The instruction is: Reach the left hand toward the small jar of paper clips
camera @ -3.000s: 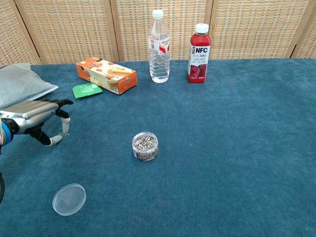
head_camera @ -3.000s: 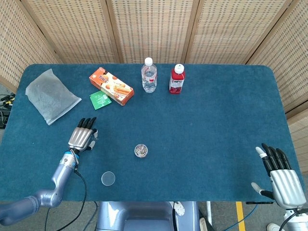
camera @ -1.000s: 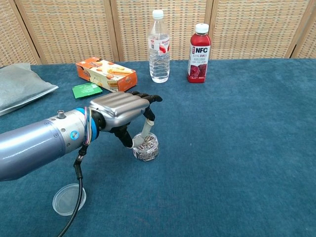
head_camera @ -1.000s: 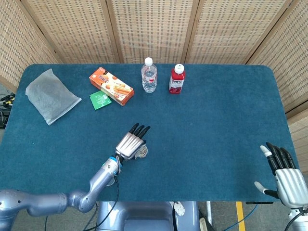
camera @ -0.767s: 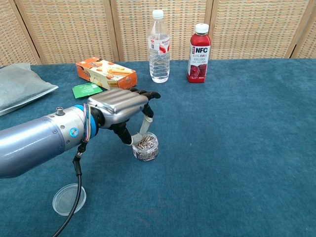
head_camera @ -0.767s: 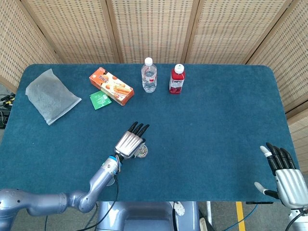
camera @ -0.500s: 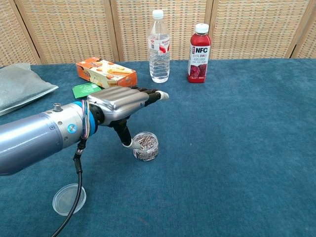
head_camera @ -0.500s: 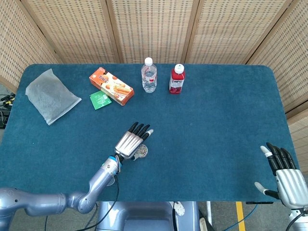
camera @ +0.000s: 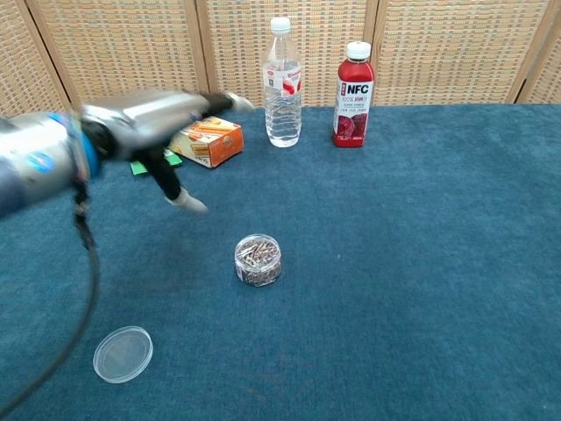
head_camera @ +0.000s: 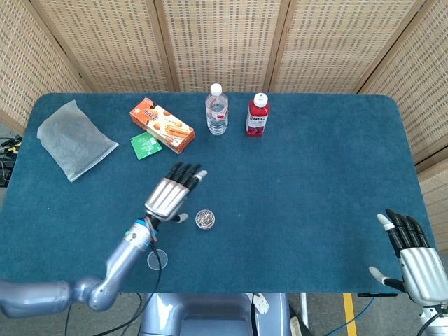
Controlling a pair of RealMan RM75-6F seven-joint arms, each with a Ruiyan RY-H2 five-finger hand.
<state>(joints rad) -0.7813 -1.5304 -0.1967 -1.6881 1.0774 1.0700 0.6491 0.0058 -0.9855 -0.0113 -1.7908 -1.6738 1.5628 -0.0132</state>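
Note:
A small clear jar of paper clips (head_camera: 204,219) (camera: 258,260) stands lidless on the blue table, near its front middle. My left hand (head_camera: 170,193) (camera: 153,116) hovers up and to the left of the jar, raised off the table, fingers spread and holding nothing; it looks motion-blurred in the chest view. The jar stands free, with nothing touching it. My right hand (head_camera: 414,257) hovers open at the table's front right corner, far from the jar.
The jar's clear lid (head_camera: 157,260) (camera: 123,353) lies front left. An orange snack box (head_camera: 162,124), a green packet (head_camera: 145,145), a water bottle (head_camera: 217,110) and a red NFC bottle (head_camera: 257,115) stand at the back. A grey bag (head_camera: 73,139) lies far left.
My left hand, which hung right over the jar half a second ago, has lifted and swung back to the left, away from it. The jar stayed put.

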